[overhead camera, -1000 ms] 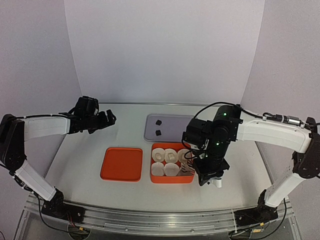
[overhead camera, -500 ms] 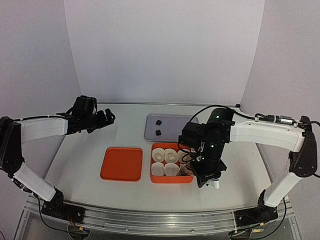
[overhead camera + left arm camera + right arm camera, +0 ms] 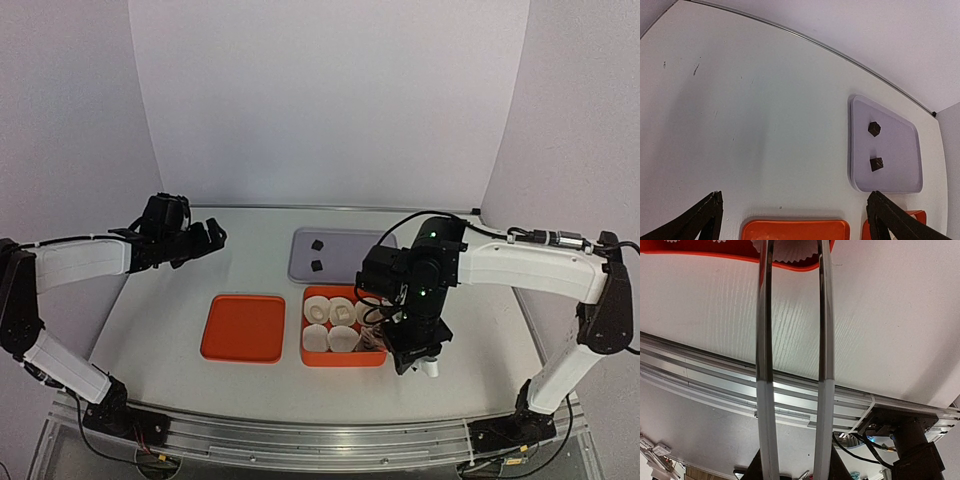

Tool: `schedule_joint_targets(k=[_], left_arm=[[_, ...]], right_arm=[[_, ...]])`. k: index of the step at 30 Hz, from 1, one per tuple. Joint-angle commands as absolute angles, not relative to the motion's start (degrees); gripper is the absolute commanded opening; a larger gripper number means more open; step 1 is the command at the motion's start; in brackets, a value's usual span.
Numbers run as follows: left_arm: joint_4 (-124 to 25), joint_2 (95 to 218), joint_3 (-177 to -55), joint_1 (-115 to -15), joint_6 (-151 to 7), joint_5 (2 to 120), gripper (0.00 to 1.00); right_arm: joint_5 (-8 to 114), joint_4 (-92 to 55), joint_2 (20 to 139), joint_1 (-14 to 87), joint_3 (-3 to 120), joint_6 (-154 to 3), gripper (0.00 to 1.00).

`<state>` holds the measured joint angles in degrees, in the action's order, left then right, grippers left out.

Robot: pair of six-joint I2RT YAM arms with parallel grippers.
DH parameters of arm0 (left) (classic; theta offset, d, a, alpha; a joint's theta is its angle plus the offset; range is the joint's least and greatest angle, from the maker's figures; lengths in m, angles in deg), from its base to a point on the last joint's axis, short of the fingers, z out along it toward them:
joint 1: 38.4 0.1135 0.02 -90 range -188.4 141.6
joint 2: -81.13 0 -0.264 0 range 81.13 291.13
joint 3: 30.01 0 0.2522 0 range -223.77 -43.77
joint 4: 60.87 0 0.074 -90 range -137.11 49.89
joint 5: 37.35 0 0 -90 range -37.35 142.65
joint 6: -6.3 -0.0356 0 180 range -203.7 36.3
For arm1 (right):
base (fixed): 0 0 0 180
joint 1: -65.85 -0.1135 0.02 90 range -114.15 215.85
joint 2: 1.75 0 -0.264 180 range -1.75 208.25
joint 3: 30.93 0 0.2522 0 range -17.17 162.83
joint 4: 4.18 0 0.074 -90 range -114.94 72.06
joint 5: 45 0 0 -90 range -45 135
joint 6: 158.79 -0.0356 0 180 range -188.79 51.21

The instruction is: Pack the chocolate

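Top external view: the left gripper [image 3: 212,238] hangs over the white table [image 3: 170,310], out at about 10 o'clock from the orange lid [image 3: 243,328]. Its fingers are spread wide with nothing between them. The lid lies flat at 9 o'clock of the orange box [image 3: 308,352], just beside it but not touching. The box is lined with white paper cups [image 3: 318,306]. It's too small to tell whether anything sits in them. At 12 o'clock from the box is the grey tray [image 3: 340,272] with two dark chocolates [image 3: 316,243] on its left half, one behind the other and a little apart. The right gripper [image 3: 420,362] points down at the box's 4 o'clock corner, and the arm covers that end of the box. Its finger gap can't be read from up here.

Left wrist view: both black fingers [image 3: 700,217] of the left gripper poke in from the bottom corners, far apart, with bare table between them. The grey tray [image 3: 902,150] sits at 3 o'clock and both dark chocolates [image 3: 874,128] are easy to see on it. The far edge of the orange lid [image 3: 795,227] shows at 6 o'clock, and a sliver of the orange box [image 3: 917,215] at 5 o'clock.

Right wrist view: the two long fingers [image 3: 765,315] of the right gripper run straight up the frame, parallel with a narrow gap. Their tips are cut off at 12 o'clock. The fluted edge of a paper cup [image 3: 790,251] and the orange box rim [image 3: 715,252] are up there too. The cup paper sits right in the gap, but nobody could tell from this whether the fingers are pinching it or anything else. No chocolate shows in this view.
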<state>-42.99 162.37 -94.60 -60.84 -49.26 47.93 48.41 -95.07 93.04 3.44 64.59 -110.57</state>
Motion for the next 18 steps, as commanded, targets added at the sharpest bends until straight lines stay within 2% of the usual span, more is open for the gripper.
schedule_joint_targets(k=[1, 10, 18], left_arm=[[-43.42, 159.49, -94.44, -60.55, -49.46, 46.31, 1.00], [-43.51, 159.44, -94.83, -60.56, -49.80, 45.52, 1.00], [-43.79, 160.43, -95.45, -60.58, -50.09, 46.00, 1.00]], right_arm=[[47.17, -125.78, 93.79, 3.11, 67.03, -110.04, 0.25], [47.11, -125.98, 94.08, 3.16, 67.40, -109.90, 0.32], [46.10, -126.60, 94.01, 3.17, 68.53, -109.94, 0.31]])
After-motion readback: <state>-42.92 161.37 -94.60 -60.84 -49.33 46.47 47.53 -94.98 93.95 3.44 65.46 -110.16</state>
